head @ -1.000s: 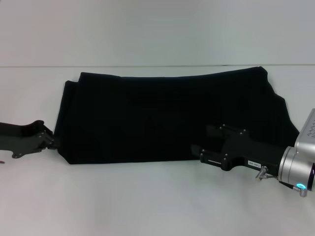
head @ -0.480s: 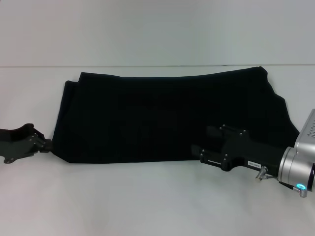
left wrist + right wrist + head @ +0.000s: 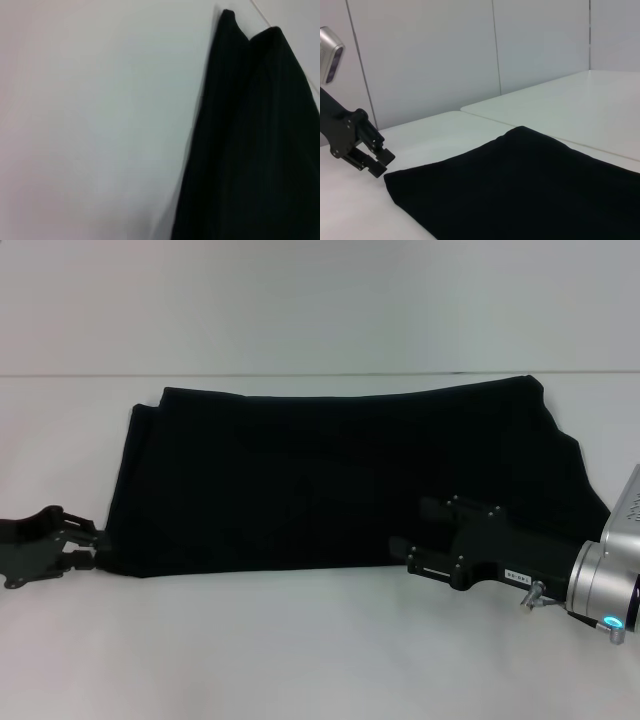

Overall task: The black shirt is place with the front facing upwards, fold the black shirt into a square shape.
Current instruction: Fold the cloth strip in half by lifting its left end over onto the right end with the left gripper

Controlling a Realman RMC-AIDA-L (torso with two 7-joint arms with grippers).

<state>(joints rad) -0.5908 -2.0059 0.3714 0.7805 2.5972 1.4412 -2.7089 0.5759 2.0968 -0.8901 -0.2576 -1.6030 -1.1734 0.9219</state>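
Low on the left, the left gripper point(image 3: 88, 542) slanting down, tip just beside the near left corner of the black shirt point(image 3: 340, 480). Low on the right, the right gripper point(image 3: 412, 556) reaching in flat at the shirt's near edge. All on a white table point(image 3: 300, 650), white wall panels point(image 3: 445, 55) behind. Black shirt folded into a long band, lying across the middle. Cannot tell how wide either gripper is, or whether either has hold of the cloth.

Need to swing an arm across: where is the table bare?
Bare: the table strip nearest the robot, and behind the black shirt. Crowded: shirt's ends, with the left gripper and right gripper.
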